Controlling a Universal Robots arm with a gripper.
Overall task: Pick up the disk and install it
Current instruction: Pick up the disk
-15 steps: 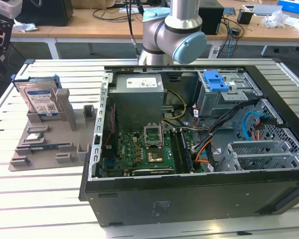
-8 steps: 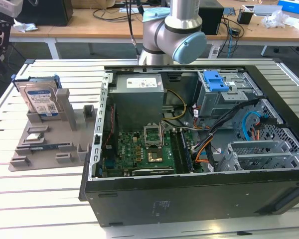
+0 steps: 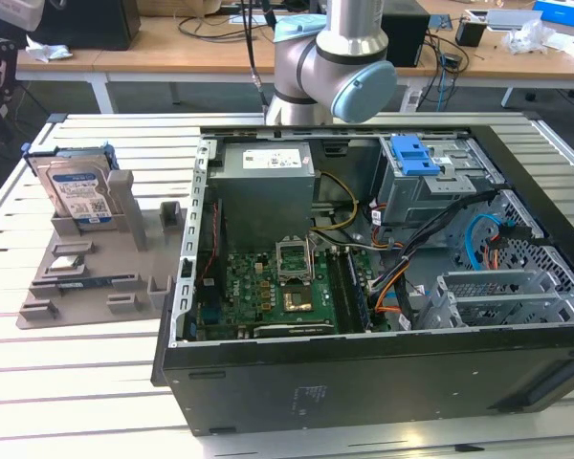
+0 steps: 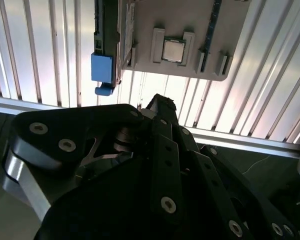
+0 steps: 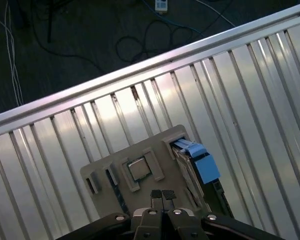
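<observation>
Slatted table (image 3: pixel 77 382) | disk (image 3: pixel 77 191) upright in holder (image 3: pixel 88 279) — pincer (image 5: pixel 162 195) closed, apart

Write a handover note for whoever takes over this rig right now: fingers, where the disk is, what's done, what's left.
Gripper: fingers shut with nothing between them. It hovers above the gray holder tray.
Disk: stands upright in that tray on the slatted table, at the exterior view's left of the open computer case. The gripper is not touching it.
Drive cage: inside the case, with its blue latch on top.
Done: nothing that shows; the disk is not yet grasped.
Left: the whole job, both pick-up and install.
</observation>
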